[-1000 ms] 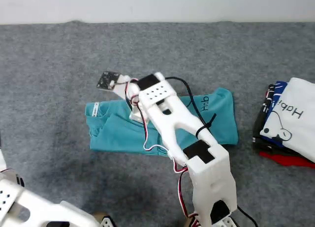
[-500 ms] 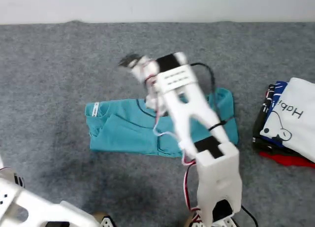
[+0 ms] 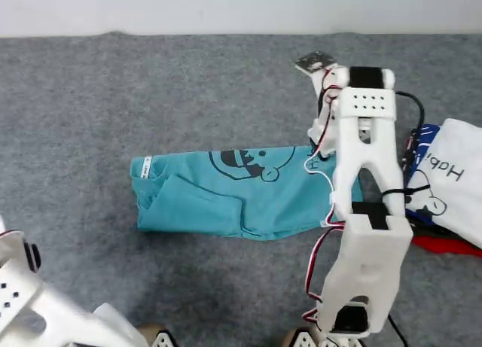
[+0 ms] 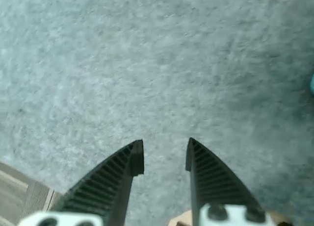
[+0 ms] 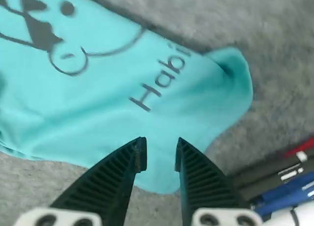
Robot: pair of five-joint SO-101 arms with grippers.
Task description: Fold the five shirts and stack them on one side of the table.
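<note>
Teal shirt (image 3: 226, 196) on grey felt (image 3: 105, 98), right tool (image 5: 160, 143) hovering above

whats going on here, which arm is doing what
The right gripper is open just over the right end of the teal shirt, which lies folded into a long strip on the grey table. It holds nothing. A stack of folded shirts, with a white shirt on top, sits at the table's right edge. The left gripper is open over bare table, away from the shirts.
</note>
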